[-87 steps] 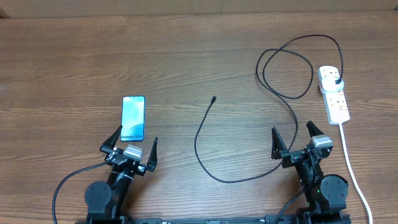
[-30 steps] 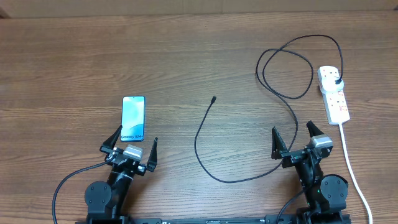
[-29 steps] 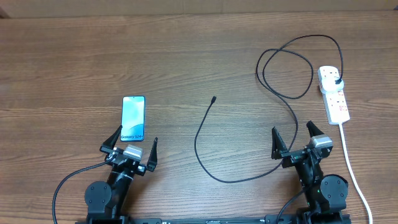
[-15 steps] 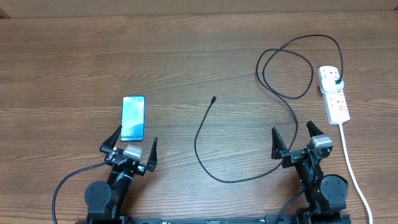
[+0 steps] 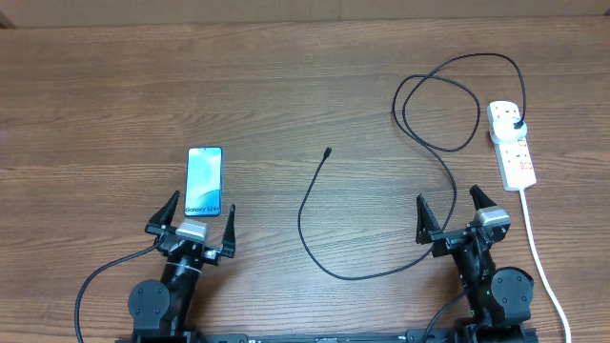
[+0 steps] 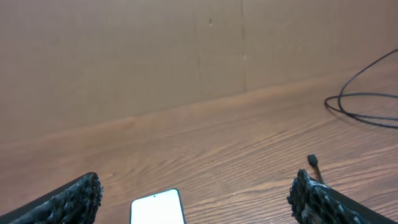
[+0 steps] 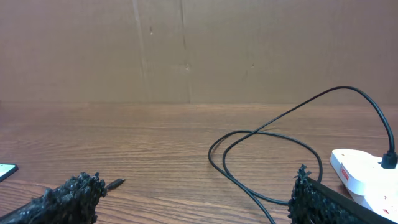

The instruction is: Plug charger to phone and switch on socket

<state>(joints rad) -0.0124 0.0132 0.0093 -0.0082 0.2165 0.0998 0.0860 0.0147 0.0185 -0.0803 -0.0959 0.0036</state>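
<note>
Gaping empty, left gripper and right gripper face a charger that looks limp, light; best pinched behind its connector tip.

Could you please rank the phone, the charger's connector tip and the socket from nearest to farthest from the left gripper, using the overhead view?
1. The phone, directly ahead of the left gripper.
2. The connector tip, mid-table, off to its right.
3. The socket, at the far right of the table.

table: brown wood grain, fills the view | wall: plain brown board, far edge
</note>
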